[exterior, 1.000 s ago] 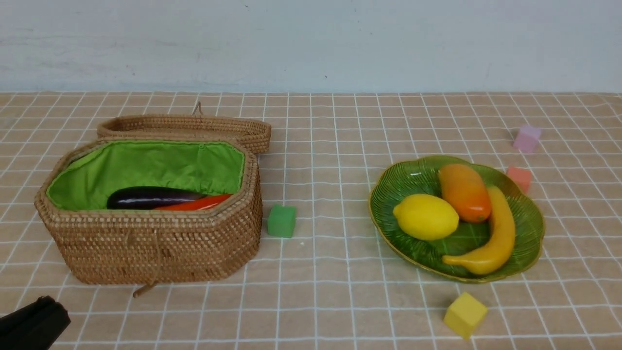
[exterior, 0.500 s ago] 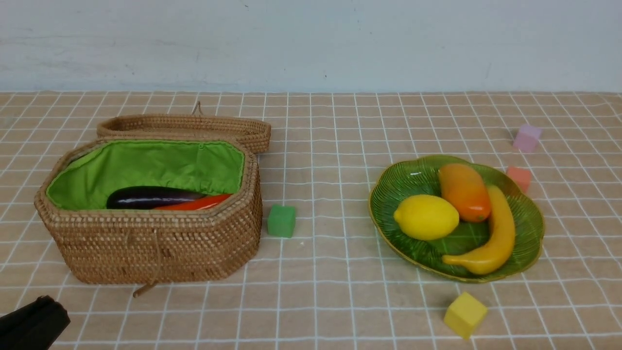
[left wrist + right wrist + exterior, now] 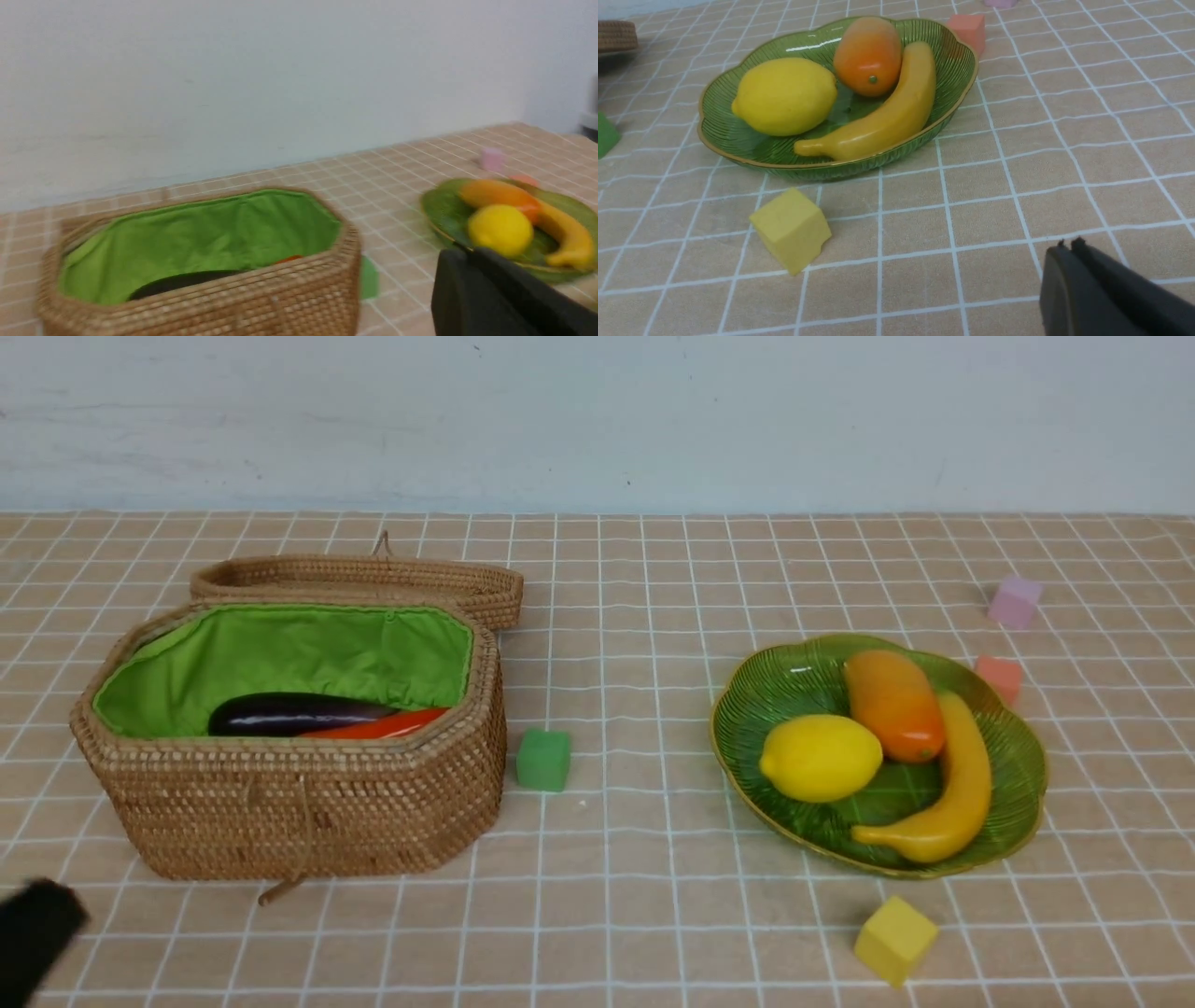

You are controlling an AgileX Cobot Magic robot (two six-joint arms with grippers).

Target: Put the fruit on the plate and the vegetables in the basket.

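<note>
Both grippers are clenched with nothing between the jaws: the left gripper (image 3: 460, 252) shows in its wrist view as a dark closed wedge low at the right of the frame, and the right gripper (image 3: 1066, 244) shows likewise at the lower right of its own view. From the front, only a blurred black piece of the left arm (image 3: 37, 924) is visible in the bottom left corner; the right arm is out of that picture. Nothing looks left to carry. The lemon (image 3: 821, 758), mango (image 3: 893, 706) and banana (image 3: 952, 793) all lie on the green plate (image 3: 747, 709) at the right of the frame, the banana's long axis running front to back along the plate's right side. The eggplant (image 3: 289, 713) and carrot (image 3: 378, 726) lie lengthwise, left to right, inside the wicker basket (image 3: 299, 812) at the left; I can't spot the gourd, which may be hidden below the rim. The lid (image 3: 359, 581) rests behind the basket. Of the two arms, the left is nearer the basket, the right nearer the plate. Loose cubes, green (image 3: 543, 760), yellow (image 3: 894, 939), pink (image 3: 999, 678) and lilac (image 3: 1015, 601), sit on the checked cloth (image 3: 635, 896).
</note>
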